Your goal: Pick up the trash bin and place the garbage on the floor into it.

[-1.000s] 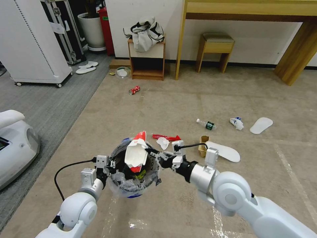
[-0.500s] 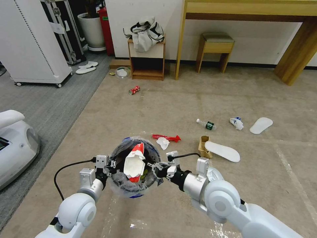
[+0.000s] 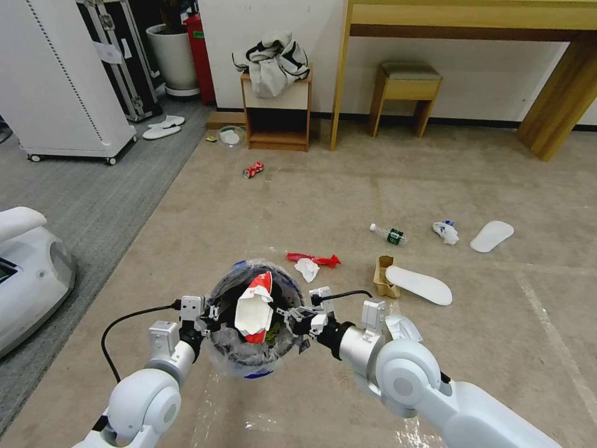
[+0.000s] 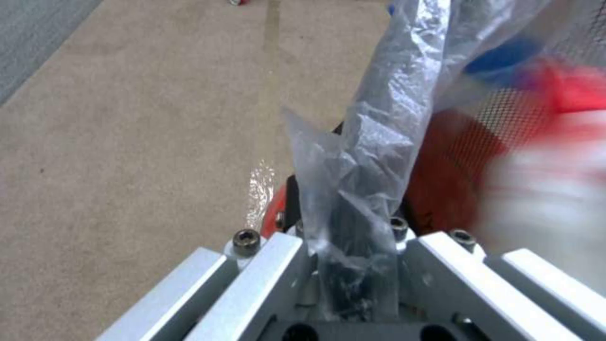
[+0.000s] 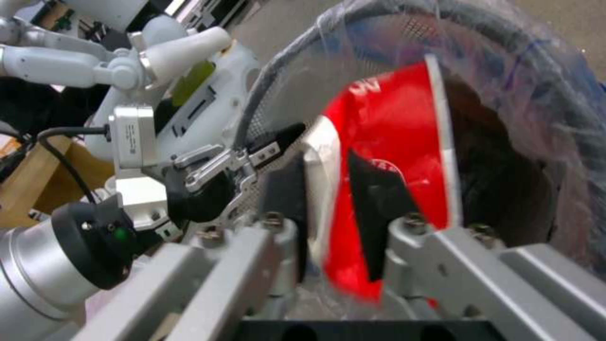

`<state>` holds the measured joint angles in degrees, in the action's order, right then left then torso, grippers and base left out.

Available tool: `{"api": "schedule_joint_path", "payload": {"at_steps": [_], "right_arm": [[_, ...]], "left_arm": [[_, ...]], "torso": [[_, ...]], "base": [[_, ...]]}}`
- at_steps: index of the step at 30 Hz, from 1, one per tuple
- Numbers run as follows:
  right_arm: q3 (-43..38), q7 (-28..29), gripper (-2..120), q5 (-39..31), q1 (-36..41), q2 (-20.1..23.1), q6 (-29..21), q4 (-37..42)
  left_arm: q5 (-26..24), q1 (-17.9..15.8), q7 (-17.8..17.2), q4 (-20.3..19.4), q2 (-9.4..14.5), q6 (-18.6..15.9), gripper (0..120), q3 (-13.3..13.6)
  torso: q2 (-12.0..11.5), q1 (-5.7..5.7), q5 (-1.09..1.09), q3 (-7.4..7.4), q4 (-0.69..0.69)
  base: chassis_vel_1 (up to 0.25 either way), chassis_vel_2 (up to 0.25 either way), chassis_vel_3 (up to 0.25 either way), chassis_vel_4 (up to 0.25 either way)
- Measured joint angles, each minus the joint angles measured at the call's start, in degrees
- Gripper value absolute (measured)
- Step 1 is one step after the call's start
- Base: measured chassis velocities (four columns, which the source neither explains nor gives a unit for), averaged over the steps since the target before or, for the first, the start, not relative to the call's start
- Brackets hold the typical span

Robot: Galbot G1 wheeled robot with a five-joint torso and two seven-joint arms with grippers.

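Note:
The trash bin (image 3: 231, 359), round with a crinkled clear liner, hangs above the beige floor (image 3: 323, 193) close in front of me. My left gripper (image 3: 208, 311) is shut on its rim and liner (image 4: 353, 189). My right gripper (image 3: 283, 313) reaches over the opposite rim, opening at a red and white wrapper (image 3: 254, 308) that stands inside the bin; its dark fingers (image 5: 372, 199) are parting at the wrapper (image 5: 378, 123). On the floor lie garbage pieces: a red wrapper (image 3: 313, 257), white tissue (image 3: 307, 269), brown carton (image 3: 384, 277), two white slippers (image 3: 420, 284) (image 3: 492, 236), a bottle (image 3: 388, 234) and a crushed can (image 3: 253, 169).
A small wooden stand (image 3: 277, 118) with a grey-white jacket, a stool (image 3: 407, 93) and a long wooden desk (image 3: 472, 18) line the far wall. A white machine (image 3: 31, 274) sits on the grey carpet at my left. A crumpled blue-white wrapper (image 3: 446, 231) lies between bottle and slipper.
My right gripper has drawn back toward me and lowered, and the red and white wrapper has sunk from above the rim down into the bin. The left gripper keeps its hold on the rim.

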<state>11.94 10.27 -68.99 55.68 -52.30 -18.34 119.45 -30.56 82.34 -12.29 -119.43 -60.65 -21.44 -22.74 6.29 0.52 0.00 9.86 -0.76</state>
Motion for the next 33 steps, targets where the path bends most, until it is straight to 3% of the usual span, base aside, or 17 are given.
{"api": "schedule_joint_path", "payload": {"at_steps": [2, 6, 8, 16, 18, 24, 33], "right_arm": [[0.14, 0.16, 33, 0.03, 0.08, -0.09, 0.02, 0.02], [0.23, 0.38, 42, 0.00, 0.11, -0.10, 0.02, 0.23], [0.18, 0.70, 57, -0.16, 0.31, -0.06, 0.00, 0.64], [-0.47, 0.91, 79, -0.26, 0.96, 0.33, -0.13, 1.46], [-0.96, 0.93, 93, -0.31, 1.49, 0.57, -0.23, 2.13], [-2.19, 0.90, 100, -0.26, 2.77, 1.29, -0.36, 3.54], [-8.38, 0.13, 100, -0.64, 5.97, 4.03, -0.43, 7.00]], "left_arm": [[0.40, 0.50, 0.29, -0.15, -0.11, 0.00, 1, -0.24], [0.63, 0.71, 0.38, -0.20, -0.23, 0.00, 1, -0.29], [0.90, 0.83, 0.49, -0.21, -0.43, 0.02, 1, -0.31], [1.01, 0.89, 0.50, -0.20, -0.44, 0.09, 1, -0.40], [1.05, 0.85, 0.50, -0.11, -0.45, 0.14, 1, -0.49], [1.12, 0.72, 0.34, -0.01, -0.72, 0.19, 1, -0.52], [1.45, 0.12, 0.17, 1.16, -1.00, 0.29, 1, -0.20]], "torso": [[0.00, 0.00, 0.00, 0.00, 0.00], [0.00, 0.00, 0.00, 0.00, 0.00], [0.00, 0.00, 0.00, 0.00, 0.00], [0.00, 0.00, 0.00, 0.00, 0.00], [0.00, 0.00, 0.00, 0.00, 0.00], [0.00, 0.00, 0.00, 0.00, 0.00], [0.00, 0.00, 0.00, 0.00, 0.01]], "base": [[0.000, 0.000, 0.000, 0.000], [0.000, 0.000, 0.000, 0.000], [0.000, 0.000, 0.000, 0.000], [0.000, 0.000, 0.000, 0.000], [0.000, 0.000, 0.000, 0.000], [0.000, 0.000, 0.000, 0.000], [0.000, 0.000, 0.000, 0.000]]}}
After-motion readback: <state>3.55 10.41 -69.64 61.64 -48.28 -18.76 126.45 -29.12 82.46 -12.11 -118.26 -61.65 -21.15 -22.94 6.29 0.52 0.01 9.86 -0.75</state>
